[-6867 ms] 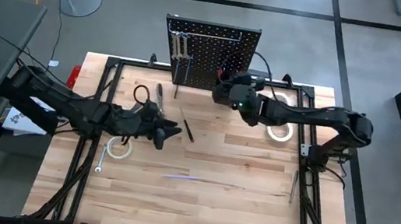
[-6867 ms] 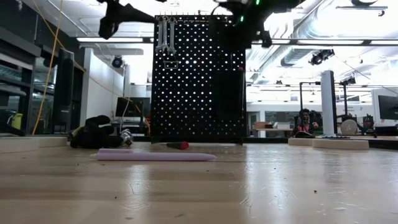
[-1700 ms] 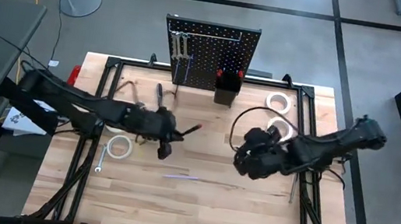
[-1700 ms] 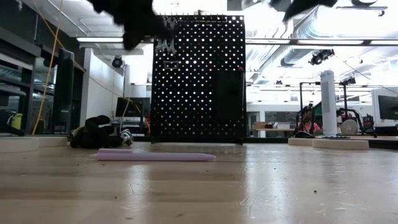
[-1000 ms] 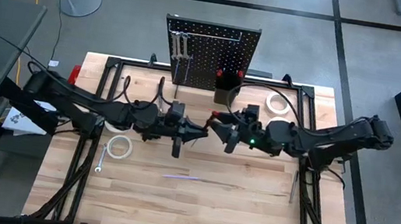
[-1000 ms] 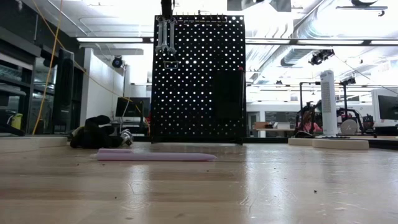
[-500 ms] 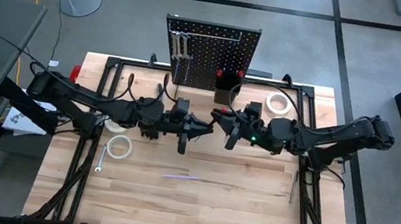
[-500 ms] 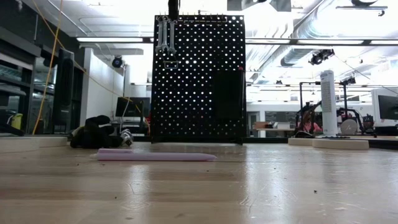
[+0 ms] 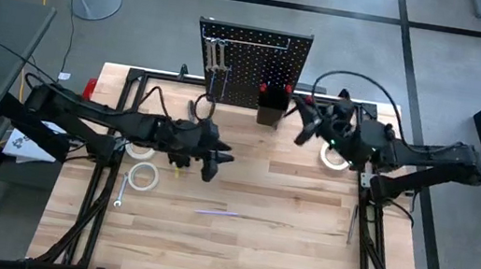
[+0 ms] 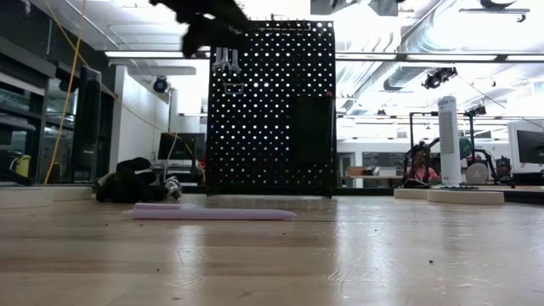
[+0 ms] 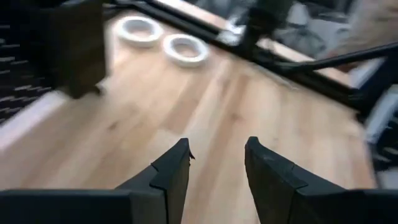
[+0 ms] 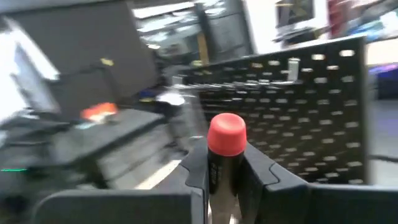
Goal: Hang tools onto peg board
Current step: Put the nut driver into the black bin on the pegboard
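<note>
Between the two dark fingers of the right gripper (image 12: 225, 171) we see a slim screwdriver (image 12: 226, 149), its rounded red cap standing up above the fingertips and its dark shaft pinched on both sides. From above, this gripper (image 9: 302, 129) hangs over the back right part of the worktop (image 9: 283, 235), near the small black bin (image 9: 271, 111) at the foot of the peg board (image 9: 253, 61).

We see the peg board as an upright black rectangular panel dotted with rows of small round holes, standing at the worktop's far edge. Silver wrenches (image 9: 218, 61) hang on its left side, and red tips show above the bin. In the low view the board (image 10: 272, 106) is backlit, its holes glowing.

Our left gripper (image 9: 215, 161) hovers over the left centre of the worktop. Its fingers (image 11: 174, 171) stand apart, a clear gap between them, holding nothing, with bare pale wood planks beneath.

White tape rolls lie flat as smooth rings: two on the right side (image 9: 336, 155), seen also from the left wrist (image 11: 185, 50), and two near the left edge (image 9: 142, 176). A silver wrench (image 9: 119, 195) lies just beside one left roll. A thin pale lilac strip (image 9: 215, 212) lies alone in the middle; in the low view it (image 10: 212, 212) is long and flat.

We see the front half of the worktop open, framed by black metal rails (image 9: 99, 200) along both sides.
</note>
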### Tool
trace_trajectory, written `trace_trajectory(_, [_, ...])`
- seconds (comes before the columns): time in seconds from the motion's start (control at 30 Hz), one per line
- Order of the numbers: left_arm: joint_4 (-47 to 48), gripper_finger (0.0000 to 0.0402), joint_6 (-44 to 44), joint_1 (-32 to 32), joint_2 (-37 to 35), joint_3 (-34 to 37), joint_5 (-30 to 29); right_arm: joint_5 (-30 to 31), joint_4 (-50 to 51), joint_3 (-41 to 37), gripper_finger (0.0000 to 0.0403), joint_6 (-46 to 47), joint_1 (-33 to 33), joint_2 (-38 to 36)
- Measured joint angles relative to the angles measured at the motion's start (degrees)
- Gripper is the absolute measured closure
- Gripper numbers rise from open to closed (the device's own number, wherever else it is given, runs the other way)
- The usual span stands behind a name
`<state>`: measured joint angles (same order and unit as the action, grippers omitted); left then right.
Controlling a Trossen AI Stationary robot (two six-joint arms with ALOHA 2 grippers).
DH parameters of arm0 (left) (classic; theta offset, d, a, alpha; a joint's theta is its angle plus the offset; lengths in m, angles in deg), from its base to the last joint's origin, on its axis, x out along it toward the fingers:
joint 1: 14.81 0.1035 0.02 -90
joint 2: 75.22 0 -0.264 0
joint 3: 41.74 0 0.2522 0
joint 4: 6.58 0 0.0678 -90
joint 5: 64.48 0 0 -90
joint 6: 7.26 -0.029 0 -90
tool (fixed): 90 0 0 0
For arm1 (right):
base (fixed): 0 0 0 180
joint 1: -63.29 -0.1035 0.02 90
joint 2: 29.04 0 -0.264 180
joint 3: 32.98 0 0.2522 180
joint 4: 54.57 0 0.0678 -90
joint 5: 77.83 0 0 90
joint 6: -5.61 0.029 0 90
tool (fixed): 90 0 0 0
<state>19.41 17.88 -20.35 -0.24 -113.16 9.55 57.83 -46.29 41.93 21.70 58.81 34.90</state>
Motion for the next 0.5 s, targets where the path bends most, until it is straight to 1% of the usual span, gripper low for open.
trace_trajectory(0.07, [0.16,0.0262,1.23,-0.98,-3.10,2.35,-4.64,2.63,0.32,-0.01,0.0370,-1.76,2.20,1.47])
trace_trajectory(0.13, [-1.81,0.0264,3.23,-1.85,-6.91,5.29,-9.37,5.34,-0.15,-0.07,0.0370,-3.19,4.41,3.00])
trace_trajectory(0.23, [-3.76,0.0264,6.42,-2.96,-12.97,9.85,-14.50,5.53,-2.35,-0.04,0.0370,-4.67,8.32,5.46])
trace_trajectory(0.3, [-3.69,0.0264,7.99,-3.67,-16.66,12.17,-16.24,4.05,-3.42,-0.04,0.0370,-4.80,10.85,7.52])
trace_trajectory(0.37, [-3.57,0.0264,8.84,-4.06,-19.75,13.86,-16.51,1.83,-4.02,-0.04,0.0370,-4.81,13.45,9.29])
trace_trajectory(0.5, [-1.44,0.0264,9.30,-4.70,-22.99,14.11,-17.24,-1.34,-3.20,-0.04,0.0370,-3.28,17.33,12.55])
